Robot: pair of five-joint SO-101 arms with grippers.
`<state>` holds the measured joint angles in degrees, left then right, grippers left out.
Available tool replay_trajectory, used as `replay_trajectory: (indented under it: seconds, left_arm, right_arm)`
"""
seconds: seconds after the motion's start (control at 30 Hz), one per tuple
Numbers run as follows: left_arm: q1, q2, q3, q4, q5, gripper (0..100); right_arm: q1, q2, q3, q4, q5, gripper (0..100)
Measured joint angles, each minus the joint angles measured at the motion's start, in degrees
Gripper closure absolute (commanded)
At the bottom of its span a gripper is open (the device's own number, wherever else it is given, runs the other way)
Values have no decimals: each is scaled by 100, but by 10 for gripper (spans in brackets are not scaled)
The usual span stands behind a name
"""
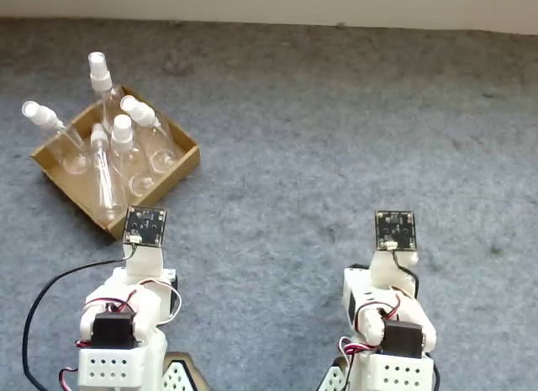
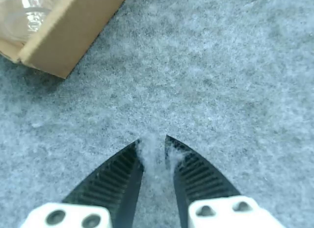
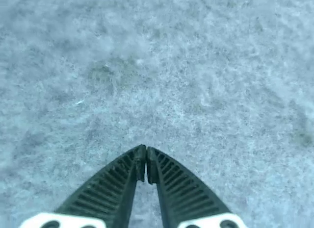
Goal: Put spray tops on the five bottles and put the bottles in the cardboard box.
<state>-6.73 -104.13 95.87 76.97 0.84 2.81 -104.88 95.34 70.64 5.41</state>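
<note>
Five bottles (image 1: 160,147), spray tops (image 1: 99,67) fitted, all sit in the cardboard box (image 1: 183,166) at the far left of the table. The left claw (image 2: 153,141) is just beside the box's near corner, tips slightly spread and empty. The right claw (image 3: 146,157) is well apart over the grey felt (image 1: 336,139), tips pressed together on nothing.

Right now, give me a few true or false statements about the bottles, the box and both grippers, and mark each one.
1. Five bottles are in the cardboard box. True.
2. One bottle lacks a spray top. False: all five carry white spray tops.
3. The right gripper holds a bottle. False: it is shut on nothing, above grey carpet.
4. The left gripper is empty, fingertips slightly apart. True.
5. The box sits nearer the right gripper. False: it is close to the left one.
</note>
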Motion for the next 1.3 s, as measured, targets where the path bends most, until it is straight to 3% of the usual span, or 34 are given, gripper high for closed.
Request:
replay_trajectory:
  seconds: [0.2, 1.3]
  left_arm:
    - [0, 0, 0, 0, 0, 995]
    - [0, 0, 0, 0, 0, 995]
  right_arm:
    - [0, 0, 0, 97, -782, 994]
    - [-369, -9, 18, 97, -835, 994]
